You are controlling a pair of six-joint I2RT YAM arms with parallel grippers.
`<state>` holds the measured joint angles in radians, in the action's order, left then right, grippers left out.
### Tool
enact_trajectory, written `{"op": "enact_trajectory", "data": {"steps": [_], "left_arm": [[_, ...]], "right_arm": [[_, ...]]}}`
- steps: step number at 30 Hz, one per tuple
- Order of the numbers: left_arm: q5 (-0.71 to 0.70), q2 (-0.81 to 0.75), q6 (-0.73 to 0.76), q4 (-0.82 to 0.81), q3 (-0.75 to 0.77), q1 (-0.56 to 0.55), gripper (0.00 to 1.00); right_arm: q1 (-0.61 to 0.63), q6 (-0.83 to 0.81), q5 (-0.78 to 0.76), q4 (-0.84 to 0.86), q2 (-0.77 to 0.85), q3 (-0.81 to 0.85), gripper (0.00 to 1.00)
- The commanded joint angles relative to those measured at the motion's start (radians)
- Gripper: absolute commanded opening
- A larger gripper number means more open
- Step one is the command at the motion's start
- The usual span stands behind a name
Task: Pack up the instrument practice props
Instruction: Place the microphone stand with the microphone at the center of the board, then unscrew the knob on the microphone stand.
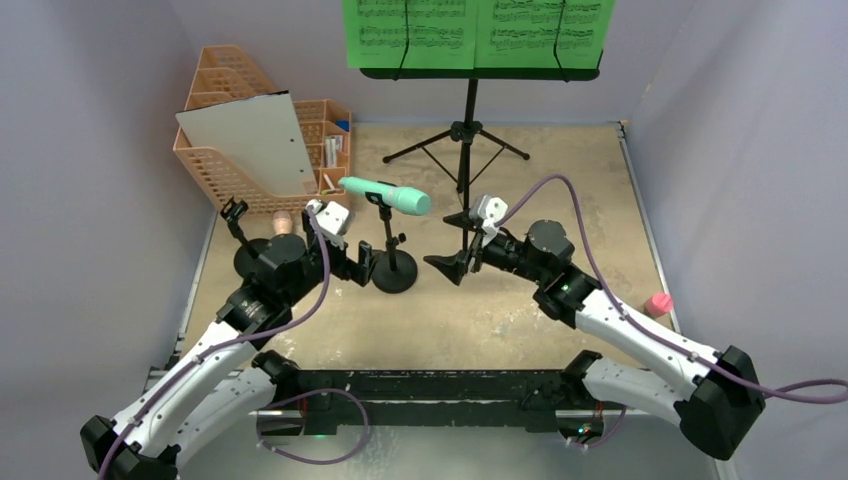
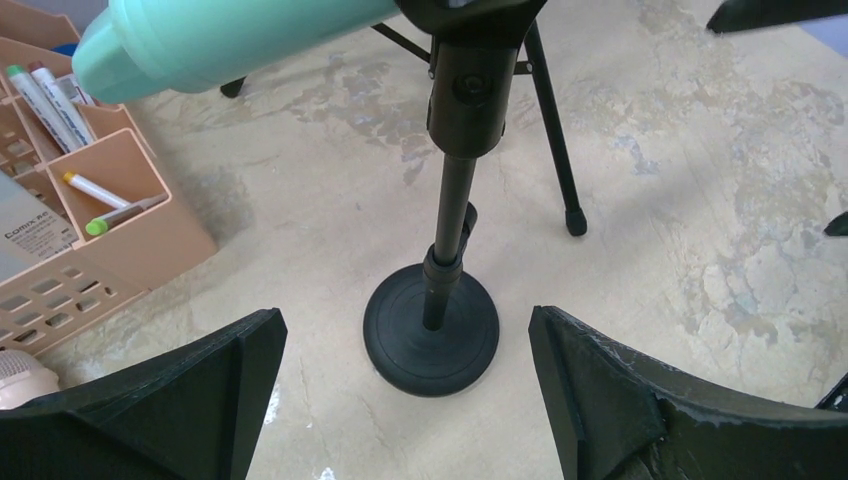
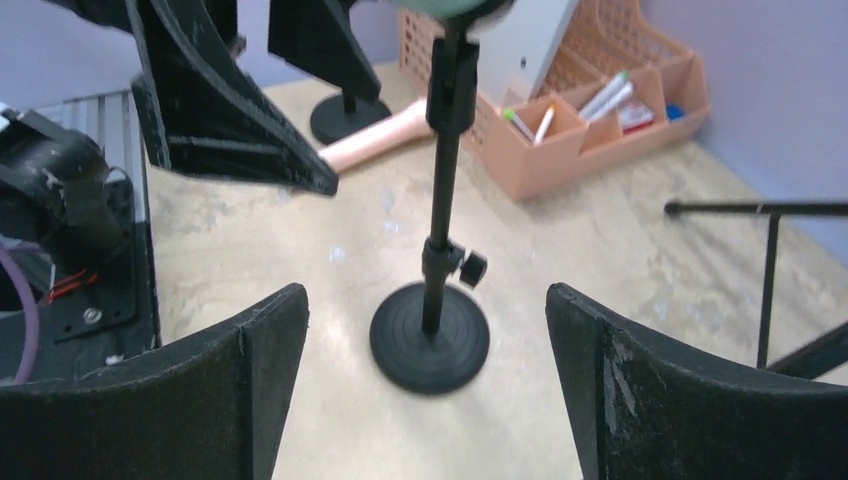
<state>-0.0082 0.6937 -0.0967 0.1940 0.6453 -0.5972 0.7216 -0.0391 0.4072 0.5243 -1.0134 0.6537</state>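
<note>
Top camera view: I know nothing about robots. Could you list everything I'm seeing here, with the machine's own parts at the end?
stand: one, black, tripod legs, back centre
pages: two, green, on the stand's desk
mint mic: one, mint, clipped on the mid-table holder
pink mic: one, pale pink, lying at left near the organizer
holders: two, black, round bases; one mid-table, one at left
organizer: one, orange mesh, back left
board: one, grey-white, leaning in the organizer
pens: several, mixed colours, in the organizer's small compartments
pink object: one, small, at the right edge; too small to identify
left hand: one, black, open, facing the mid-table holder
right hand: one, black, open, facing the same holder
</note>
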Motion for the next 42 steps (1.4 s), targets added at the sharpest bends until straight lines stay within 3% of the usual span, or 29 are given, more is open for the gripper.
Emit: {"op": "enact_trajectory", "data": {"steps": [1,9,15,21,29,39,42], "left_arm": [[0.043,0.004,-0.034,-0.075,0.044,0.012,0.98],[0.013,0.025,-0.202,-0.223,-0.015,0.016,0.98],[0.003,0.053,-0.276,-0.424,-0.091,0.015,0.97],[0.052,0.130,-0.306,-0.630,-0.168,0.016,0.95],[0.051,0.240,-0.272,-0.857,-0.268,0.016,0.90],[0.126,0.341,-0.185,-1.000,-0.289,0.015,0.73],[0.135,0.356,-0.161,-1.041,-0.301,0.015,0.63]], "right_arm": [[0.004,0.024,-0.042,-0.251,0.030,0.032,0.91],[0.003,0.111,0.043,-0.009,-0.036,-0.073,0.92],[0.003,0.096,0.061,-0.114,-0.135,0.046,0.92],[0.003,0.084,0.101,-0.090,-0.179,0.036,0.92],[0.003,0.161,0.116,0.161,-0.225,-0.041,0.92],[0.001,0.129,0.174,0.264,-0.309,-0.070,0.90],[0.001,0.099,0.180,0.308,-0.314,-0.090,0.90]]}}
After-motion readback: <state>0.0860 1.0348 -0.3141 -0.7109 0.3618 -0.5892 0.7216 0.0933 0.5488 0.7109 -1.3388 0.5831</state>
